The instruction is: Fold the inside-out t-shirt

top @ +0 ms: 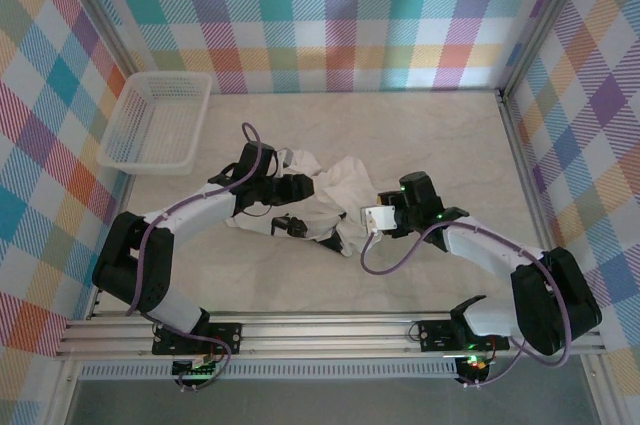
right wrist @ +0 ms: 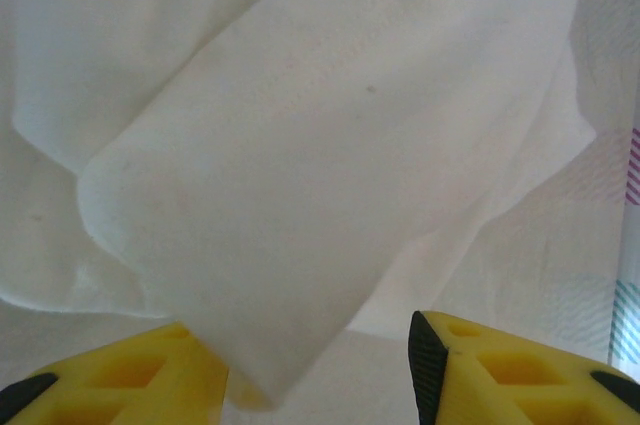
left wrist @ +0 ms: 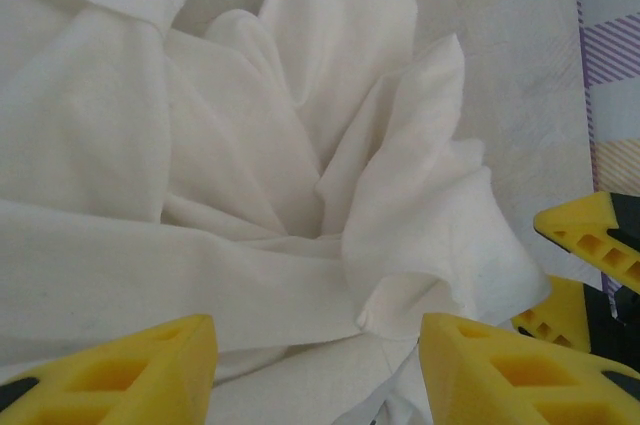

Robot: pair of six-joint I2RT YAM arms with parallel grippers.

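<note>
While the t-shirt lies in a crumpled white heap at the centre of the top view, both arms are reaching into it from either side, and that is where trouble could start. The left gripper stands spread, its yellow fingers on either side of a bunch of loose folds without clamping them. If it closes here it would probably catch several layers at once, so any pull would drag the whole heap rather than open it out. The right gripper is also spread. A single flap hangs between its fingers, brushing the left one and well clear of the other, so a late or shallow close could let that thin edge slip out. At the right edge of the left wrist view, yellow fingers that I take to be the other gripper's sit just beside the cloth. With the two working this near each other, they could knock together or end up tugging the same fold. Little more than a stitched hem or seam can be made out, so picking the wrong edge is a fair risk too. The tabletop is pale and faintly marbled, and smooth enough that the cloth may slide. A white lattice basket sits at the upper left, well apart from the heap. Bright plaid walls close in three sides, and a metal rail runs along the bottom of the frame.
</note>
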